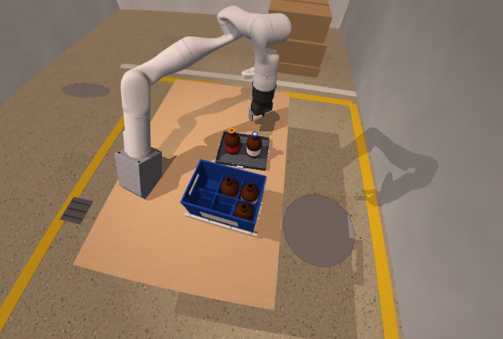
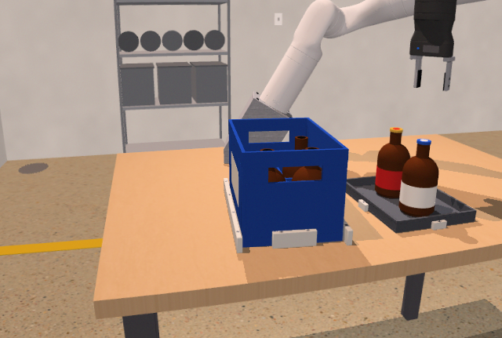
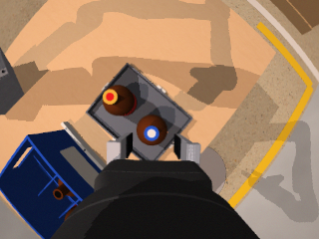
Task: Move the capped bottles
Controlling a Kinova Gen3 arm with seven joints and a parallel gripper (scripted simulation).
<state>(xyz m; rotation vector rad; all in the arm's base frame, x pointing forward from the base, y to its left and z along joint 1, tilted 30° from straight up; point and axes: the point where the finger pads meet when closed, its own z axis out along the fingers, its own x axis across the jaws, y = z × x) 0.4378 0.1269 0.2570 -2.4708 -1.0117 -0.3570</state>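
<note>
Two capped brown bottles stand upright on the dark tray (image 1: 243, 151): one with a red label and orange cap (image 1: 232, 141) (image 2: 391, 162) (image 3: 119, 99), one with a white label and blue cap (image 1: 254, 145) (image 2: 419, 183) (image 3: 152, 135). The blue crate (image 1: 224, 195) (image 2: 286, 182) holds three open brown bottles (image 1: 229, 186) (image 1: 249, 192) (image 1: 244, 210), one in a middle cell and two in the right-hand cells. My gripper (image 1: 256, 115) (image 2: 432, 76) (image 3: 153, 141) is open and empty, well above the tray, over the blue-capped bottle.
White stops (image 2: 293, 238) sit against the crate's base and the tray's edge (image 2: 438, 224). The arm's grey base (image 1: 137, 172) stands left of the crate. Stacked cardboard boxes (image 1: 301, 32) are behind the table. A metal shelf (image 2: 172, 54) stands by the back wall.
</note>
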